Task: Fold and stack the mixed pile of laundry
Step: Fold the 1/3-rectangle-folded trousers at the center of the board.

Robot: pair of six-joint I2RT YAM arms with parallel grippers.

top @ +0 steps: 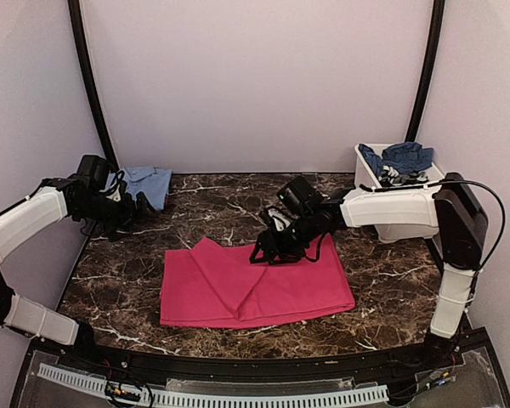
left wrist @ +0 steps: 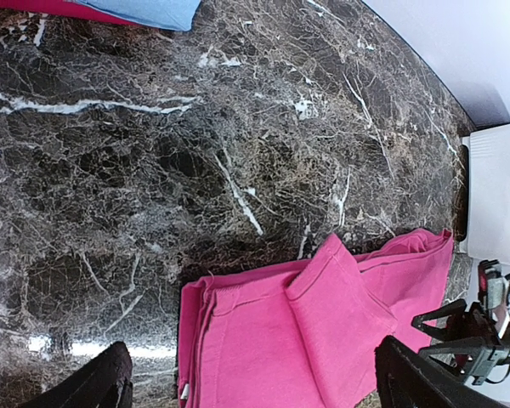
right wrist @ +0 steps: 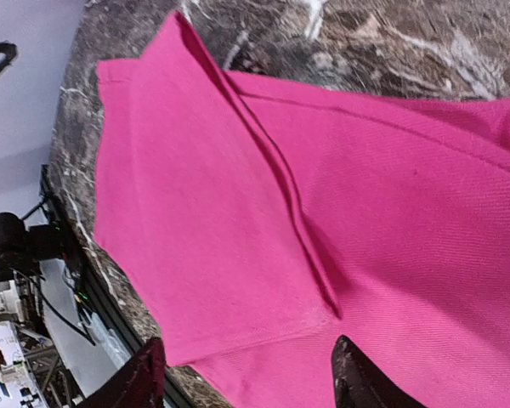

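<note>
Magenta garment (top: 255, 289): centre frame, long axis left-right. Right end effector (top: 270, 252) nearer, over its upper edge, fingers parted, nothing pinched. Left end effector (top: 129, 212) far left, wide open, empty.

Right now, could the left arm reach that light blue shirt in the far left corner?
Probably yes. The left gripper hangs open right beside the light blue shirt, and nothing visible lies between them to block the way.

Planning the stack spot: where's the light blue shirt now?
Top view: light blue shirt at the table's far-left corner, near the back wall, left of the pink garment.
</note>
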